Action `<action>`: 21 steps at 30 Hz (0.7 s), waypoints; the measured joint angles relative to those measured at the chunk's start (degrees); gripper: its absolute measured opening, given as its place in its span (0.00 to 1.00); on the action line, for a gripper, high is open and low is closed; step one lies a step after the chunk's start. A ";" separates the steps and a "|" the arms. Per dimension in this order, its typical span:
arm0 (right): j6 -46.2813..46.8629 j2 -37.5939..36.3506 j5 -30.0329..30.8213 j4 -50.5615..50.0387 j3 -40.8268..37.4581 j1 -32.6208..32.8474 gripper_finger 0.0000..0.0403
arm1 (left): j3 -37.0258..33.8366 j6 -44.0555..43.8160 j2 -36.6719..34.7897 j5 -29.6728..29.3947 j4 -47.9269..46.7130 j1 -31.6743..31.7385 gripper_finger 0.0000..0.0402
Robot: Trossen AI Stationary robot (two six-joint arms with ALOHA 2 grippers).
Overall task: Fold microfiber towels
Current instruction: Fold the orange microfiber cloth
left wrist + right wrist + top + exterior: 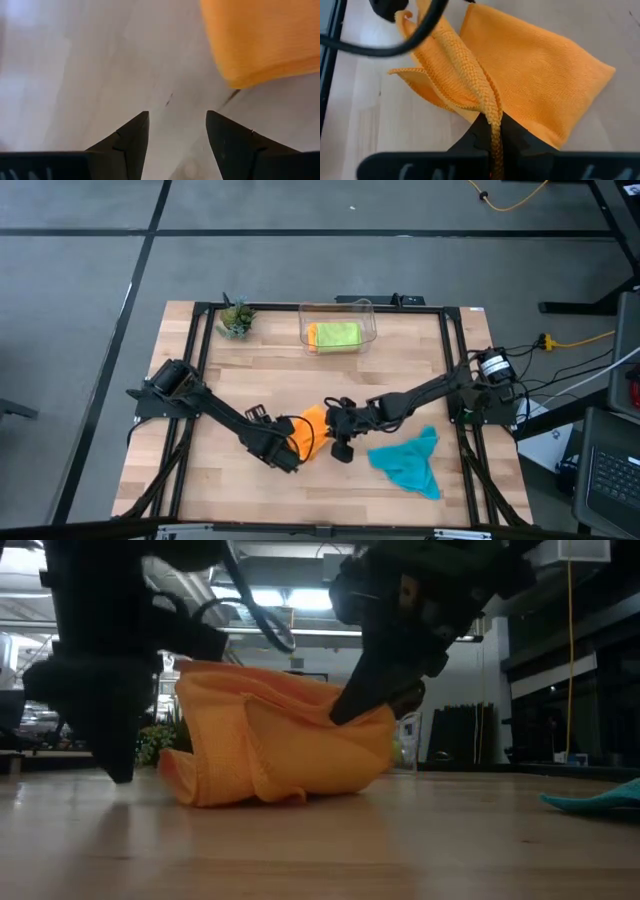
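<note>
While my right gripper [492,137] pinches a bunched ridge of the orange towel [308,432] between closed fingers, most of that towel lies crumpled on the wooden table [240,370], near its front middle. From above, my two arms cross over it, so I can make out only part of its outline. At table height it shows as a rumpled heap, with the pinched edge lifted toward its upper right.

My left gripper [177,135] hangs just beside the towel with its fingers parted and nothing between them; only bare wood shows in the gap, and one corner of orange cloth sits past the fingertips.

To the right of the orange one, a teal towel [410,462] lies spread and wrinkled; in the low view only its tip shows at the edge. At the back, a lime green towel [335,335] sits folded in the clear bin [370,315], with an orange strip at its left end that I cannot identify. A small potted plant [236,318] stands left of the bin.
</note>
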 joint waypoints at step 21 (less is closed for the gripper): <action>1.33 0.00 -3.38 -1.08 0.00 -8.47 0.03 | -3.02 17.11 -0.02 -9.10 15.26 2.39 0.47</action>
